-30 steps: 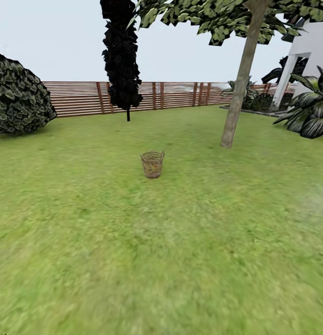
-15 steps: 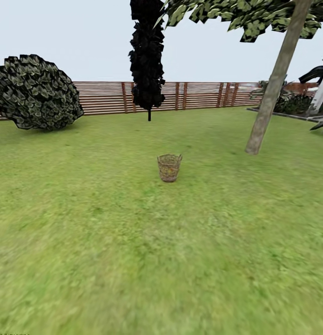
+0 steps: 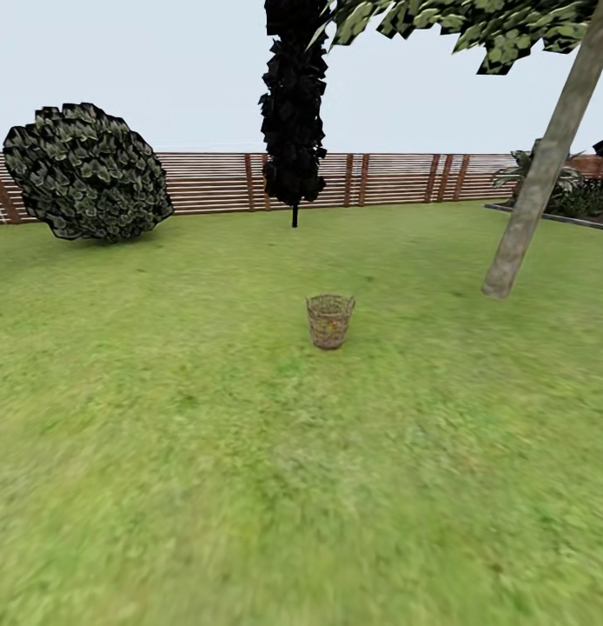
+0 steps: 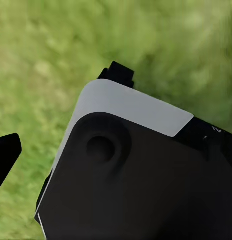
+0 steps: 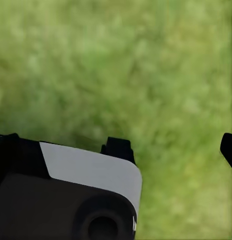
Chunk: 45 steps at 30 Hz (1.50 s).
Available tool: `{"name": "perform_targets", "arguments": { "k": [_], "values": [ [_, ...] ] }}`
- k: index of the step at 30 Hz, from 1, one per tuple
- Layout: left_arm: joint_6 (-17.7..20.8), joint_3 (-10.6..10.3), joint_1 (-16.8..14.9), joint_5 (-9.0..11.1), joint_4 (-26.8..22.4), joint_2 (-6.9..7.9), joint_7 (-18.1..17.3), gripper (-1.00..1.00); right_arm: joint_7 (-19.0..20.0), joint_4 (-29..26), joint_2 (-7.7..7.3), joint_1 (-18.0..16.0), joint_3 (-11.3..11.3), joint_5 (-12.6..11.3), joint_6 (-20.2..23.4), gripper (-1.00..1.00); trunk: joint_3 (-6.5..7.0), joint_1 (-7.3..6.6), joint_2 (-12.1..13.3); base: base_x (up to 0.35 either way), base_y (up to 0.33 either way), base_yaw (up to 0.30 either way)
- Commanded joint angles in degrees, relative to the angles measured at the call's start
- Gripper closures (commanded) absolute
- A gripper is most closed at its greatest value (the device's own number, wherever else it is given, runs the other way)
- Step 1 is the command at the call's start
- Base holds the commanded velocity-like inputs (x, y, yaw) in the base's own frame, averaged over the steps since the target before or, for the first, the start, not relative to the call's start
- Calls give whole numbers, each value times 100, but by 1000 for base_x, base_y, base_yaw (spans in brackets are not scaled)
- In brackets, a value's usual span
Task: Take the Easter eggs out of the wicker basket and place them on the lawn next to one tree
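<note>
Head view showed a basket [image 3: 330, 321] upright on the lawn [image 3: 249, 452], a tree [image 3: 545, 165] nearby. Wrist views showed grass; whether either gripper was wide or narrow could not be told.

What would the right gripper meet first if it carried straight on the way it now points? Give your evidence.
Most likely the lawn. In the right wrist view, blurred green grass lies beyond the right gripper, with nothing else in that line. How far off the grass lies cannot be judged from the picture.
</note>
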Motion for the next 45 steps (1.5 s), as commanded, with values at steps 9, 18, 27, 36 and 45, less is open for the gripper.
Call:
{"name": "perform_targets", "arguments": {
  "k": [9, 18, 27, 36, 45],
  "values": [
    [8, 32, -5, -3, 9, 1, 14, -100, 2, 23, 4, -11, 10, 31, -37, -100, -5, 3, -3, 326, 0, 0],
    [8, 32, -5, -2, 10, 1, 14, -100, 11, 23, -9, -9, 5, 37, -38, -100, 6, 3, -3, 326, 0, -179],
    [8, 32, -6, -2, 7, 1, 14, -100, 11, 23, -9, -10, 6, 38, -39, -100, 14, 3, -3, 326, 0, -194],
    [8, 32, -6, -3, 12, 1, 14, -100, 11, 23, -1, -9, 12, 37, -39, -100, 14, 3, -3, 326, 0, -7],
    [8, 32, -6, -4, 9, 1, 14, -100, 11, 19, 0, -9, 8, 37, -39, -100, 14, 3, -3, 326, 0, 0]
  ]
}}
